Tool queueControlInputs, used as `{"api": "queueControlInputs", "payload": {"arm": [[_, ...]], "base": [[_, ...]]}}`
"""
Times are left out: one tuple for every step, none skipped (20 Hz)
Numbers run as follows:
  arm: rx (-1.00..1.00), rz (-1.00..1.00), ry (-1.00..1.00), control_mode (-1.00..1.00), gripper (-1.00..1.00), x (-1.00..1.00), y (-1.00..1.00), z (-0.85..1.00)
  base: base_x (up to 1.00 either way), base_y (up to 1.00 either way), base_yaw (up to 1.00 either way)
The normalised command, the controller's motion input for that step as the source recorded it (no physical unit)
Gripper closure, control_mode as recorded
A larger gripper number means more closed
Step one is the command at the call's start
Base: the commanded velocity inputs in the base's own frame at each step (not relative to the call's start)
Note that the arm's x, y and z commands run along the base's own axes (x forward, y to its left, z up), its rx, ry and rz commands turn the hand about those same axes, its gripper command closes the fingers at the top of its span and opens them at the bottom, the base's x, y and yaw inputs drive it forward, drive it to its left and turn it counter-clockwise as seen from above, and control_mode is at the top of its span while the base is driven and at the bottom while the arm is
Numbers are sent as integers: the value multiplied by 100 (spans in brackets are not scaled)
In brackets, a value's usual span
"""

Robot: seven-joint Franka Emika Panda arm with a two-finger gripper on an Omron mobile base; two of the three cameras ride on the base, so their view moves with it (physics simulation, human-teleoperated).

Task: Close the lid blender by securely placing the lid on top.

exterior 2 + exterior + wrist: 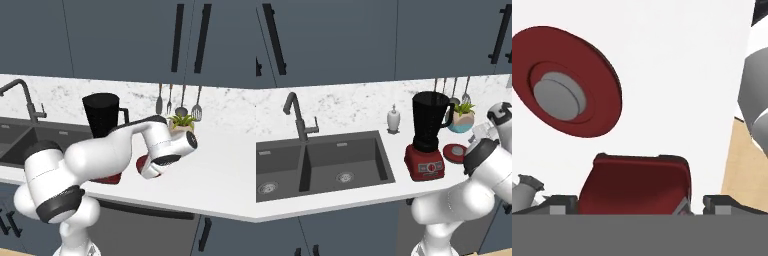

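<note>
The blender (426, 135) stands on the white counter right of the sink, its boxy red base (424, 163) under an open dark jar (102, 117). The lid (455, 151), a red disc with a grey centre cap, lies flat on the counter just right of the base. In the hand view the lid (564, 82) is at upper left and the blender's red base (637, 185) low in the middle. My gripper (642, 204) hovers over the counter by the lid, open, its fingertips (562, 203) wide apart and holding nothing. My arm hides most of the blender in the right base view.
A dark double sink (321, 165) with a faucet (298, 117) lies to the left. A white soap dispenser (393, 119) stands behind it. A potted plant (462, 116) and hanging utensils (182, 102) are at the back wall behind the lid. The counter's front edge (200, 210) is close.
</note>
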Motion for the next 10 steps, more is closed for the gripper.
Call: {"api": "queueControlInputs", "payload": {"arm": [[7,0,0,-100,-100,19,0,0],[4,0,0,-100,-100,19,0,0],[3,0,0,-100,-100,23,0,0],[0,0,0,-100,-100,36,5,0],[0,0,0,-100,-100,29,8,-2],[0,0,0,-100,-100,29,4,-7],[0,0,0,-100,-100,31,6,-11],[0,0,0,-100,-100,23,4,-16],[0,0,0,-100,-100,21,6,-22],[0,0,0,-100,-100,18,15,-26]], "base": [[0,0,0],[0,0,0],[0,0,0],[0,0,0],[0,0,0],[0,0,0],[0,0,0],[0,0,0],[0,0,0],[0,0,0]]}}
